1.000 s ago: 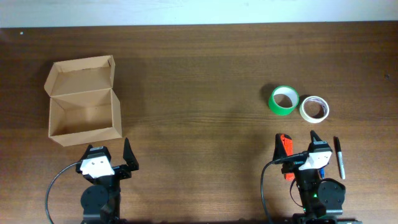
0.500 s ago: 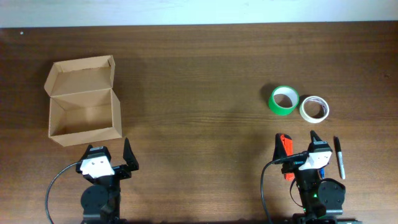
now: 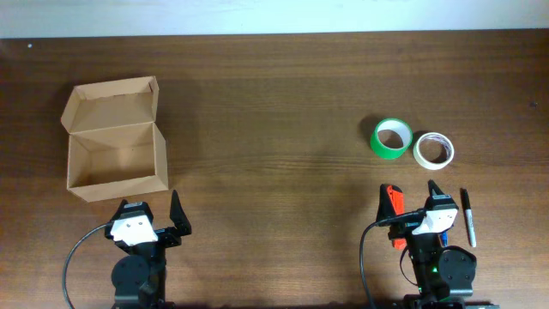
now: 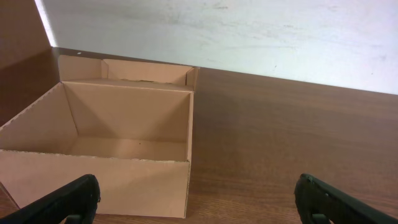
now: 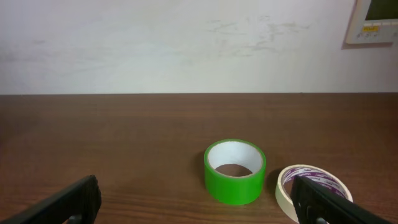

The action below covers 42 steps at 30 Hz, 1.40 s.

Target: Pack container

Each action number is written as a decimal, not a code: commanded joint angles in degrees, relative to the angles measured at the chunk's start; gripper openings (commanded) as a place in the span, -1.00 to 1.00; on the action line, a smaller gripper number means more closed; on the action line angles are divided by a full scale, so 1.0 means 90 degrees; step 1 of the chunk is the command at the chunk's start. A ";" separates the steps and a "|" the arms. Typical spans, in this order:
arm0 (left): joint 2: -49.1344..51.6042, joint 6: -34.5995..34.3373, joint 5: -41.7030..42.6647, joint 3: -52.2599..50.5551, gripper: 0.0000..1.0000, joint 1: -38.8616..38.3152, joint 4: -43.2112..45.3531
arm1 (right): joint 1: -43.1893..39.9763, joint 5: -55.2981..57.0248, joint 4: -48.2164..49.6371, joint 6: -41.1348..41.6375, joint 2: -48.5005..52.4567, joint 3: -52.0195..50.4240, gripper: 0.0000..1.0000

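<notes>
Presently: the container point(image 3: 116, 157) sits on the left part of the desk point(image 3: 274, 103), just ahead of the left claw point(image 4: 196, 190) and well apart from the tape rolls. It is plain tan-brown cardboard, rectangular and unmarked. The hinged flap lid is folded back on the far side and the interior floor is in view. Left claw: jaws spread wide, gripping nothing. Right claw point(image 5: 194, 190): likewise wide open, holding nothing, facing a green tape roll point(image 3: 391, 138) and a white tape roll point(image 3: 433, 150) lying flat just beside each other.
</notes>
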 commanded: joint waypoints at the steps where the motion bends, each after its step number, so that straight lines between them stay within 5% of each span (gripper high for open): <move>1: -0.0073 0.0056 0.0019 -0.0046 1.00 -0.0019 0.0002 | -0.0002 -0.0036 0.0012 -0.0044 -0.0049 -0.0095 0.98; 42: -0.0073 0.0056 0.0165 -0.0034 1.00 -0.0019 0.0046 | -0.0002 -0.0036 0.0012 -0.0044 -0.0049 -0.0095 0.98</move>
